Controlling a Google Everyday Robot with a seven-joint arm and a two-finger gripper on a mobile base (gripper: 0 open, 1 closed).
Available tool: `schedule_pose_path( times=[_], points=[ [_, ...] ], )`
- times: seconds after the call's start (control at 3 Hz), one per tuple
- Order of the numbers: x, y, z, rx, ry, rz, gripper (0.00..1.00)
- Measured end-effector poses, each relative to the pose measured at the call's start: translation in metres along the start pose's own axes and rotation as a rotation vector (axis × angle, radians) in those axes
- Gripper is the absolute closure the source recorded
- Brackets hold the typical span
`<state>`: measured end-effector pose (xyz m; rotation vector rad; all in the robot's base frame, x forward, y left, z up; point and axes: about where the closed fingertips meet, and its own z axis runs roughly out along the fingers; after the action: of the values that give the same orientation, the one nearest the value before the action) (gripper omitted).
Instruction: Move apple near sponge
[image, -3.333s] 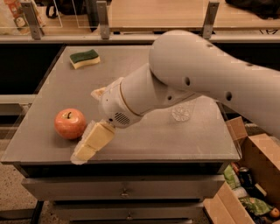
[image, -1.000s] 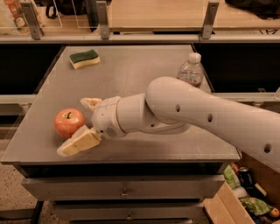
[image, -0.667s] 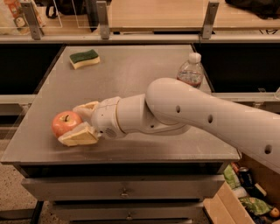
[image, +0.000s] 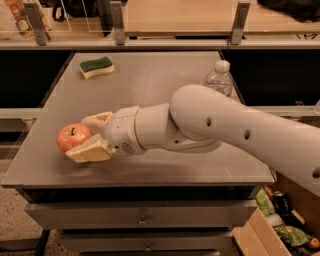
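The red-orange apple (image: 71, 136) sits near the front left edge of the grey table (image: 150, 85). My gripper (image: 78, 138) reaches in from the right and is shut on the apple. One pale finger (image: 91, 150) lies against its front side and the other lies against its back side. The sponge (image: 97, 67), dark green on top and pale yellow below, lies at the far left of the table, well behind the apple. My white arm (image: 220, 125) stretches across the table's right half.
A clear plastic water bottle (image: 219, 78) stands at the table's right side, just behind my arm. Drawers sit under the tabletop. A cardboard box (image: 260, 235) with cans and litter is on the floor at the lower right. A shelf rail runs behind the table.
My gripper slid left from beside the apple until its fingers came around it. The apple shifted slightly left. The sponge and bottle stayed put.
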<state>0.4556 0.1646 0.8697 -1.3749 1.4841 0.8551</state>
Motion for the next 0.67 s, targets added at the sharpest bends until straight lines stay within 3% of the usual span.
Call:
schedule_pose_path(
  times=[0.33,0.67],
  points=[
    [-0.0015,0.0016,0.001,-0.002,0.001,-0.004,1.0],
    [-0.0016,0.0017,0.001,-0.002,0.001,-0.004,1.0]
  ],
)
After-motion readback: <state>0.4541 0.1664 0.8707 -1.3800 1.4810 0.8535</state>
